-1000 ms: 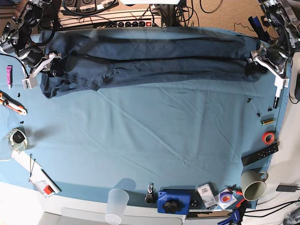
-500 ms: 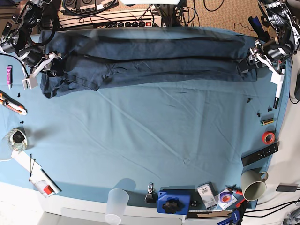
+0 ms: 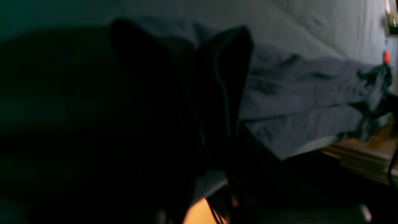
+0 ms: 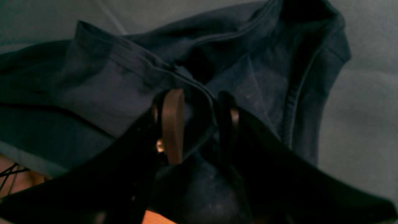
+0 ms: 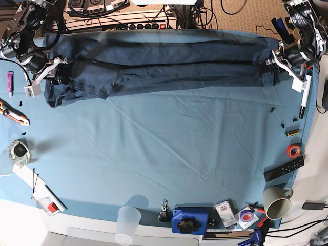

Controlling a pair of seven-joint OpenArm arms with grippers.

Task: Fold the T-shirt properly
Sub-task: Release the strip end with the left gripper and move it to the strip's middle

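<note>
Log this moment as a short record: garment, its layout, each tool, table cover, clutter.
garment: T-shirt, dark navy
layout: folded into a long band along the table's far edge, sleeve end bunched near the right tool
right tool: fabric fold between its fingers, at the sleeve end
left tool: at the opposite end of the band; wrist view too dark to show its grip
table cover: teal cloth, lightly creased
clutter: clear plastic cup, mug, red tape roll along near and side edges
</note>
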